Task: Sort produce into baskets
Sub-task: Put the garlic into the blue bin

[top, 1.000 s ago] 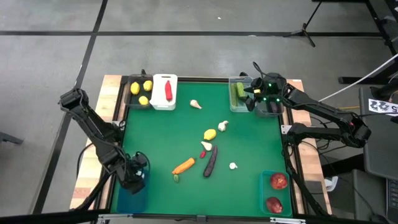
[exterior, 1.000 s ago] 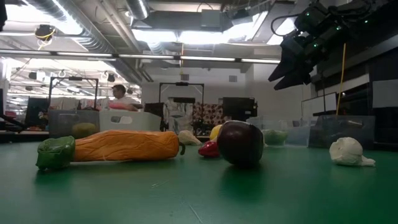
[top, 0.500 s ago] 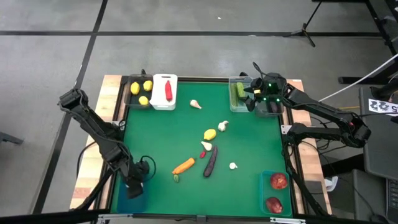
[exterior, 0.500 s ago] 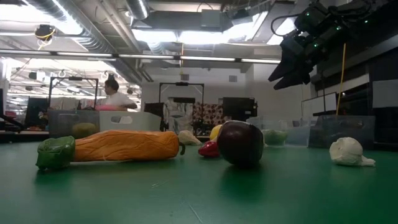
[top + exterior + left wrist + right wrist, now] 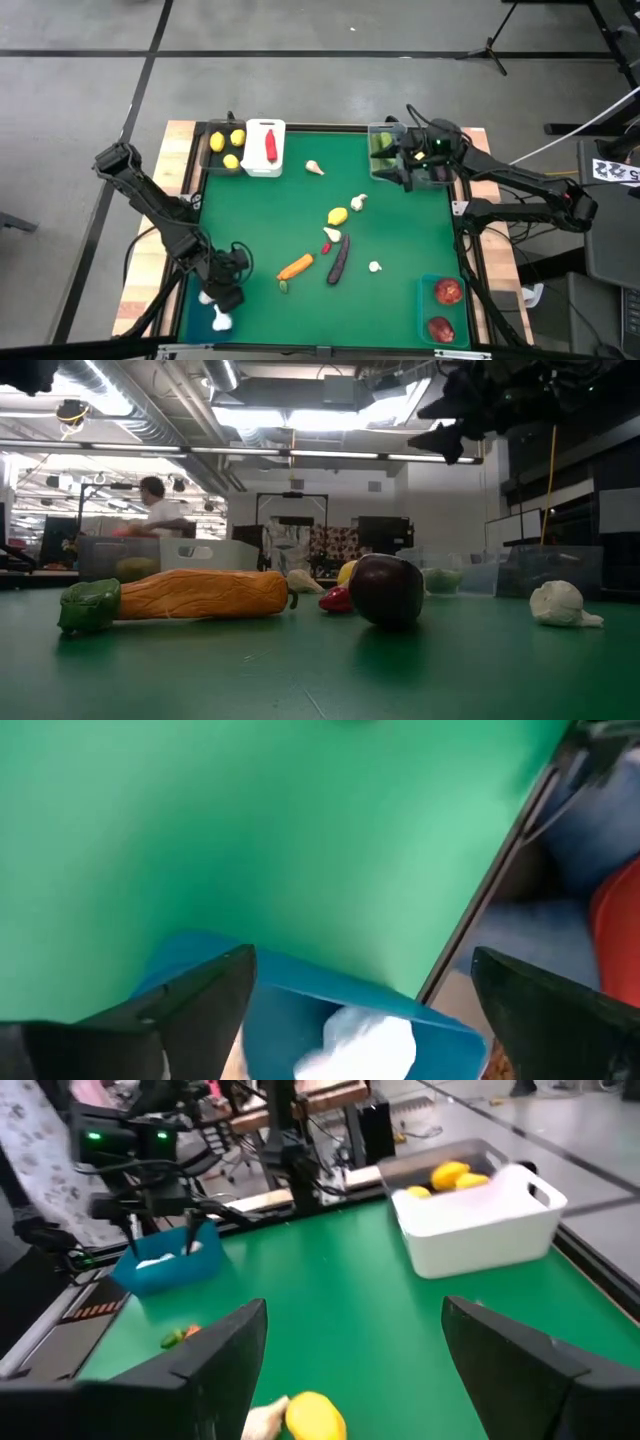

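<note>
Lying in teal bin [image 5: 214, 320]: two garlic bulbs [image 5: 221, 321], left gripper [image 5: 228, 292] spread wide above. Right gripper [image 5: 402, 170] held wide over clear bin [image 5: 378, 165].

A: Where do the two garlic bulbs [image 5: 221, 320] lie?
B: In the bin [image 5: 290, 1005] at the table's [image 5: 400, 215] front left corner.
A: And the carrot [image 5: 295, 266]?
B: Near the middle front, left of the eggplant [image 5: 339, 259]. Two round fruits [image 5: 447, 291] lie in the front right corner's bin [image 5: 426, 297].
</note>
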### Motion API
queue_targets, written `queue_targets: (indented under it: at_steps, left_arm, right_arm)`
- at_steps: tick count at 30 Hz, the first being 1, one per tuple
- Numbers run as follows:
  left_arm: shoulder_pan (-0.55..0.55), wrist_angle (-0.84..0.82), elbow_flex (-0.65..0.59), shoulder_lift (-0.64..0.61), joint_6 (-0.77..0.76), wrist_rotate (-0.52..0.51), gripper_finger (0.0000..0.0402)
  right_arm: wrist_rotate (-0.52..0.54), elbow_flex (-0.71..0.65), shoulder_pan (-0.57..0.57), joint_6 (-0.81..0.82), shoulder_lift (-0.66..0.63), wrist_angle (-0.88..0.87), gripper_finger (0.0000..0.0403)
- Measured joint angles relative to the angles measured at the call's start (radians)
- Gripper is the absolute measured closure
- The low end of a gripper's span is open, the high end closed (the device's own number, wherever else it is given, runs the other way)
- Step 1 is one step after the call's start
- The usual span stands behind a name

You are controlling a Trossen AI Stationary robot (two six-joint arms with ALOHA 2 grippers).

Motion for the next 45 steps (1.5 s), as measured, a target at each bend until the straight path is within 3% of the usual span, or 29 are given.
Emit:
queue_targets:
  at_steps: [4, 8, 13, 15, 17, 22, 25, 27, 30, 33, 38, 42, 45]
  left_arm:
    - [0.003, -0.011, -0.010, -0.002, 0.023, 0.005, 0.0029]
    - [0.074, -0.015, -0.016, 0.000, 0.100, -0.006, 0.0032]
    - [0.147, -0.066, 0.071, -0.029, 0.241, -0.013, 0.0033]
    - [0.172, -0.136, 0.119, -0.034, 0.286, -0.070, 0.0033]
    - [0.196, -0.162, 0.166, -0.040, 0.353, -0.201, 0.0033]
    - [0.324, -0.063, 0.195, -0.016, 0.735, -0.805, 0.0033]
    - [0.475, 0.098, 0.195, 0.022, 0.970, -0.973, 0.0033]
    - [0.599, 0.240, 0.195, 0.071, 1.081, -0.981, 0.0033]
    - [0.766, 0.477, 0.195, 0.179, 1.269, -0.801, 0.0033]
    - [0.884, 0.672, 0.195, 0.306, 1.297, -0.660, 0.0033]
    - [1.005, 0.716, 0.195, 0.472, 1.122, -0.686, 0.0033]
    - [1.006, 0.787, 0.195, 0.563, 1.041, -0.689, 0.0034]
    - [0.977, 0.810, 0.204, 0.602, 1.083, -0.806, 0.0034]
  right_arm:
    - [0.024, 0.002, 0.026, -0.001, -0.005, 0.011, 0.0102]
    - [0.035, 0.006, 0.028, -0.001, -0.014, 0.002, 0.0102]
    - [0.034, 0.006, 0.026, -0.001, -0.016, 0.002, 0.0102]
    - [0.034, 0.006, 0.026, -0.001, -0.016, 0.001, 0.0102]
    - [0.034, 0.006, 0.026, -0.001, -0.016, 0.001, 0.0102]
    - [0.034, 0.006, 0.026, -0.001, -0.016, -0.006, 0.0102]
    - [0.034, 0.006, 0.026, 0.002, -0.016, -0.006, 0.0102]
    - [0.034, 0.006, 0.026, 0.009, -0.016, -0.011, 0.0102]
    - [0.034, 0.006, 0.026, 0.023, -0.016, -0.022, 0.0102]
    - [0.031, 0.006, 0.026, 0.025, -0.016, -0.050, 0.0102]
    - [0.026, 0.006, 0.026, 0.017, -0.016, -0.111, 0.0102]
    - [0.026, 0.006, 0.026, -0.004, -0.016, -0.128, 0.0102]
    - [0.026, 0.006, 0.026, -0.004, -0.016, -0.127, 0.0102]
